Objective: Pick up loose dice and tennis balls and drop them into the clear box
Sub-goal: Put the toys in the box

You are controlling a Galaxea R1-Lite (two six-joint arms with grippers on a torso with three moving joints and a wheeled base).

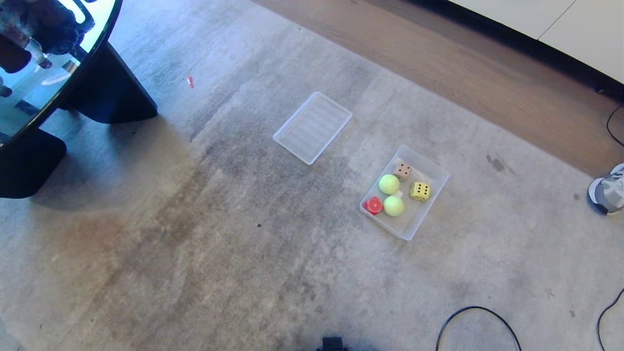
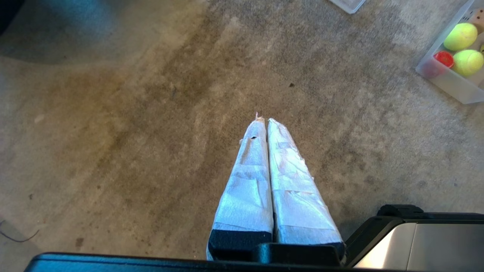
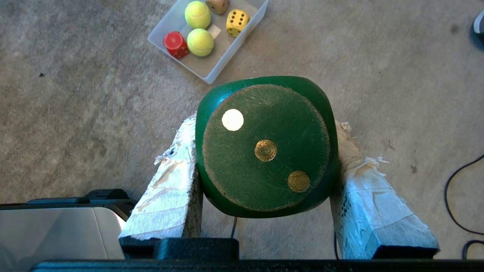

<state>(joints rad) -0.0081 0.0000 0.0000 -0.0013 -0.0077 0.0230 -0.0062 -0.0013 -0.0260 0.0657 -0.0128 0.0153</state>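
Green die [image 3: 264, 147] is the only piece not in the box yet. It sits clamped between the two taped fingers [image 3: 172, 189] of the right gripper [image 3: 264, 124], three-pip face toward the wrist cam, jaws about half spread bc the die is wide. Held up off the carpet [image 1: 195, 243], short of the box and not over it, so prob the carry step w/ the drop yet to come.

Clear box [image 1: 435, 171] sits on the carpet, right of centre in head view. Inside: red die [image 1: 374, 205] at the near corner touching a tennis ball [image 1: 393, 205], second tennis ball [image 1: 389, 184] just behind, beige die [image 1: 403, 170] toward the far end, yellow die [image 1: 419, 190] by the right wall. Room left at the near right end, a sensible spot to release so the die doesn't bounce off the others.

Lid [image 1: 312, 126] lies flat on the carpet, well apart to the box's left and farther away, off so the box stays open for drops.

Left gripper [image 2: 264, 121] fully closed, fingers touching, holding nothing, hangs over bare carpet; looks parked.

Around: dark glass table [image 1: 58, 73] far left, cable [image 1: 477, 321] near right, shoe [image 1: 608, 192] at right edge. Neither arm shows in head view.
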